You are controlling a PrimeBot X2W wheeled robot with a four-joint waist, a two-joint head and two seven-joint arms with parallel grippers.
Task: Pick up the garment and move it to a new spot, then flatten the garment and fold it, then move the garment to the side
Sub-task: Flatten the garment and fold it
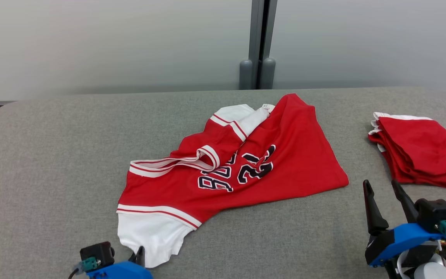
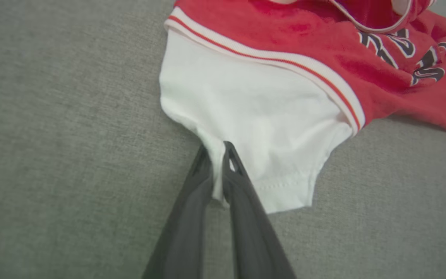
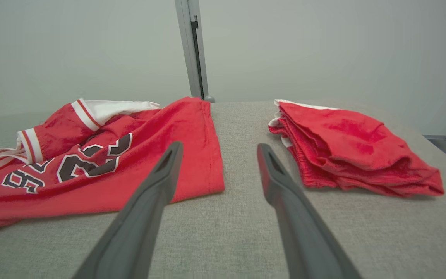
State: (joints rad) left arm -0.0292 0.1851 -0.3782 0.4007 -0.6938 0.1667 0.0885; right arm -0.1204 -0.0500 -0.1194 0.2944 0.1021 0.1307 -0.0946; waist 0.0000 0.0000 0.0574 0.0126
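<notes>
I am looking down on a wide table (image 1: 45,155) with rounded far corners. It is covered in grey woven cloth with a fine, slightly rough weave. Behind it stands a smooth, pale grey wall (image 1: 110,42), split by a narrow upright metal post (image 1: 259,38).

A red jersey (image 1: 285,155) lies near the middle of the table, spread out but rumpled. Its upper part is folded over on itself, and its straight hem points to my right. The fabric is soft and matte. White ribbed bands (image 1: 157,211) with thin red stripes edge the neck and armholes, and short white sleeves stick out beyond them. Large dark numbers (image 1: 254,166) outlined in white run across the chest, partly hidden by a fold.

To the right is a pile (image 1: 420,151) of folded red garments with white edges, loosely stacked in soft layers. A strip of bare table separates it from the jersey.

My right pincer (image 1: 381,183) hangs low over that bare strip at the near right. Its blue body carries two long, dark, tapering fingers (image 3: 296,217), which stand wide apart with nothing between them.

My left pincer (image 2: 217,151) is at the near left edge. Its fingers (image 2: 192,217) are drawn almost together, with a thin pleat of the nearest white sleeve (image 2: 254,116) pinched between their tips. The rest of that sleeve lies flat on the cloth, and its stitched cuff is just beside the fingers.
</notes>
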